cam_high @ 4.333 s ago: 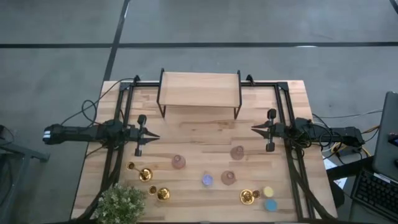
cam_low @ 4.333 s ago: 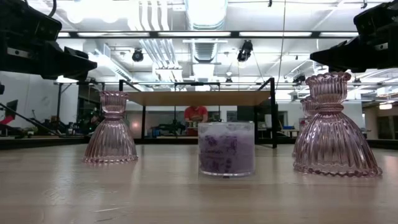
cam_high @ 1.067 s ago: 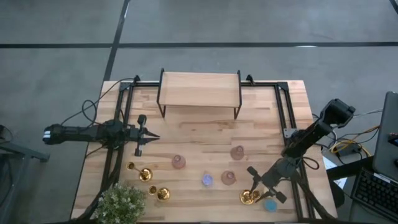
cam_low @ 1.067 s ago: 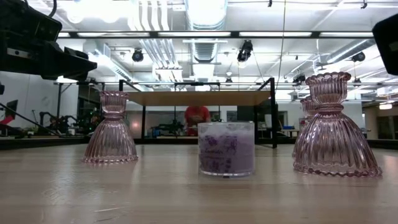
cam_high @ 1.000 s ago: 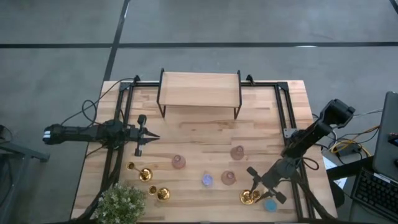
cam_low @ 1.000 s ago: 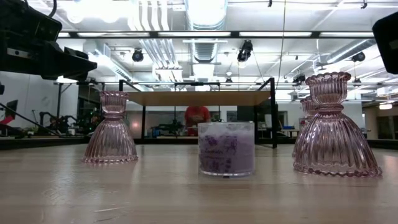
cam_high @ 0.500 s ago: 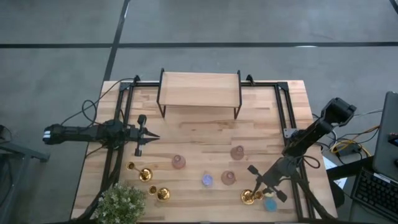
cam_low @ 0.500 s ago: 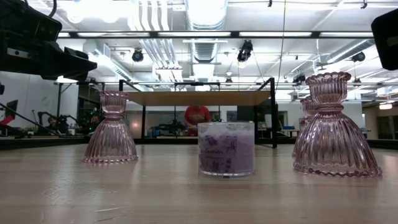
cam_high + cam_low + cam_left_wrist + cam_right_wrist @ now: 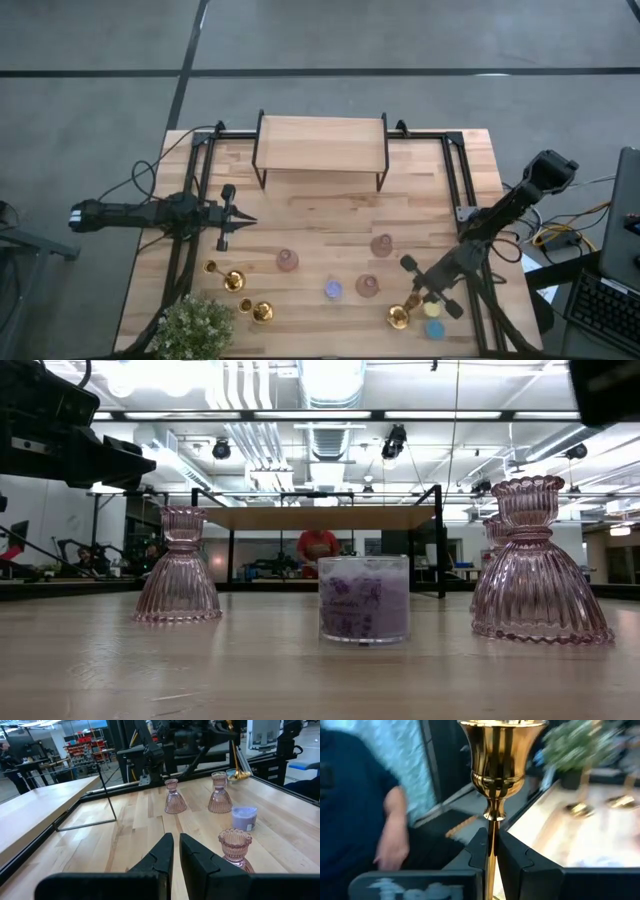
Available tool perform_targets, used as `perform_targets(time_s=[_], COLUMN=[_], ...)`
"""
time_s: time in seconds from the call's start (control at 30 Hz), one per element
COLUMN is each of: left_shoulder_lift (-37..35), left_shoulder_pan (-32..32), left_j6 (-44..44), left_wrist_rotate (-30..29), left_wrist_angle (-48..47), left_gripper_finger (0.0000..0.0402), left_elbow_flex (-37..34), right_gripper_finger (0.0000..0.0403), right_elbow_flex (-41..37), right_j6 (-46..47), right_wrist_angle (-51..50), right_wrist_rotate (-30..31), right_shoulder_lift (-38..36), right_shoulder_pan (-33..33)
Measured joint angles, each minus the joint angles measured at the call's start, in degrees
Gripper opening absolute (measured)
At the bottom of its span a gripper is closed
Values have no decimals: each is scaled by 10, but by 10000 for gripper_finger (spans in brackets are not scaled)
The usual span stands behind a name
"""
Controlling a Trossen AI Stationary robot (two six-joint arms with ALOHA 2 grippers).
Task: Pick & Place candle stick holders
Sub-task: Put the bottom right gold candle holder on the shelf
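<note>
At the near right corner of the table, the right gripper (image 9: 417, 297) has just pinched its fingers together on the thin stem of a gold candle stick holder (image 9: 498, 767); a second ago those fingers stood wide around it. From its wrist camera the stem runs straight up between the two dark fingers, cup on top. Seen from above, the holder's round base (image 9: 399, 317) has barely moved, and I cannot tell whether it is off the wood yet. I take that to mean the grasp is made and the carry comes next, though where it should go I cannot say.

Two more gold candle stick holders (image 9: 233, 281) wait at the near left, beside a small potted plant (image 9: 196, 327). The left gripper (image 9: 175, 851) hangs over the left side of the table, fingers closed on nothing, just as it was seconds back.

The table (image 9: 330, 215) is pale butcher-block wood with a small raised wooden shelf (image 9: 321, 142) at its far edge. Three pink ribbed glass holders (image 9: 179, 567) and a purple candle in a glass (image 9: 363, 598) stand mid-table; a yellow candle (image 9: 432, 308) and a blue one (image 9: 434, 329) lie just beside the gripped holder. Beyond is a workshop under strip lights, with a person in red (image 9: 317, 547) far off and another person's arm (image 9: 395, 827) close to the right side.
</note>
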Motion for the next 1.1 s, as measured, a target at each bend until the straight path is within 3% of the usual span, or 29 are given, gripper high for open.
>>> perform_targets(time_s=[0.2, 0.5, 0.77, 1.1], left_shoulder_lift=[0, 0, 0, 0], left_shoulder_pan=[0, 0, 0, 0], left_j6=[0, 0, 0, 0], left_wrist_rotate=[0, 0, 0, 0], left_wrist_angle=[0, 0, 0, 0], left_gripper_finger=[35, 35, 35, 35], left_elbow_flex=[0, 0, 0, 0], right_gripper_finger=[22, 22, 22, 22], right_elbow_flex=[6, 85, 170, 250], right_j6=[-42, -92, -139, -194], right_wrist_angle=[-30, -245, -346, -350], right_wrist_rotate=[66, 152, 155, 155], right_shoulder_lift=[-77, -173, -184, -184], right_shoulder_pan=[-55, -168, -236, -332])
